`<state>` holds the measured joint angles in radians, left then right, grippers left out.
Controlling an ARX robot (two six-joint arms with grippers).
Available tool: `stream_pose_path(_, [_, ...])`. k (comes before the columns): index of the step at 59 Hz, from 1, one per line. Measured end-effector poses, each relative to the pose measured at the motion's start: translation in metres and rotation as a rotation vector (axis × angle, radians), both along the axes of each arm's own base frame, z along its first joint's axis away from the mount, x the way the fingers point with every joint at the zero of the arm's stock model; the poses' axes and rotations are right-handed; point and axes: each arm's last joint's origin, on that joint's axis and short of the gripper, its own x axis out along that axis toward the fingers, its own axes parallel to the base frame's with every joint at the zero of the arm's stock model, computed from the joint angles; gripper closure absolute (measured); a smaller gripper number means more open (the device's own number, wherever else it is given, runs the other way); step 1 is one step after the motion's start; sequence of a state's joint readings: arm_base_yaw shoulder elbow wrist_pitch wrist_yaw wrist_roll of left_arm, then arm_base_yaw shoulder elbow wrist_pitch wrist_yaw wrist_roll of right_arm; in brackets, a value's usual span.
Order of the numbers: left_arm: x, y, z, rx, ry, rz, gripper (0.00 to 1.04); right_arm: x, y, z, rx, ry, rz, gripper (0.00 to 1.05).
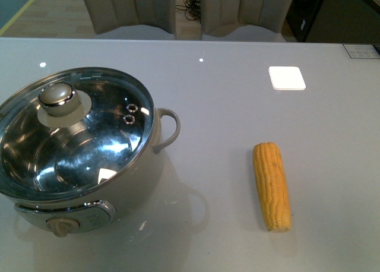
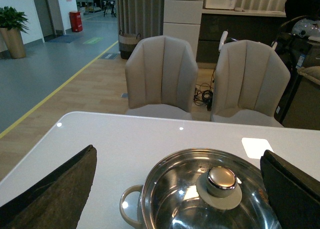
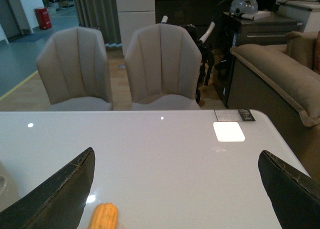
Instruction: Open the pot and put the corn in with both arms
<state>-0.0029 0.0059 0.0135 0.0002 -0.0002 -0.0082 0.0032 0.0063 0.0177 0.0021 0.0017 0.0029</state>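
Partly out of frame: left hand (image 2: 177, 154) near pot (image 1: 139, 186), right hand (image 3: 176, 154) by corn (image 1: 272, 186), both wide apart.

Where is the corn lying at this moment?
Front view: the corn lies flat right of the pot, apart from it, nearer the camera than the white square.

The left gripper (image 2: 178, 152) has two broad, wedge-shaped fingers (image 2: 55, 194), matt black with a brownish, scuffed surface. The right gripper (image 3: 176, 152) looks the same, its thin finger edges worn pale.
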Motion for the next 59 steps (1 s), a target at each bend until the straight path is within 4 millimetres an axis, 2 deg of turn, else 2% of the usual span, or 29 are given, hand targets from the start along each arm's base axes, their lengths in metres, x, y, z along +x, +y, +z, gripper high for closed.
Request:
stream_pose_path(50, [0.0,0.0,0.0,0.0,0.0,0.0,0.07,0.0,0.0,0.0,0.0,0.0,0.0,0.09])
stream_pose_path(52, [0.0002,0.0,-0.0008,-0.024,0.033,-0.003,0.07,0.0,0.0,0.0,0.0,0.0,0.0,0.09])
stream_pose_path(57, [0.0021,-0.0002,-0.0034,-0.216,0.276,0.008,0.07,0.0,0.0,0.0,0.0,0.0,0.0,0.09])
stream_pose_path(59, [0.0039,-0.0002,-0.0052,-0.288,0.314,0.024,0.07,0.0,0.0,0.0,0.0,0.0,0.0,0.09])
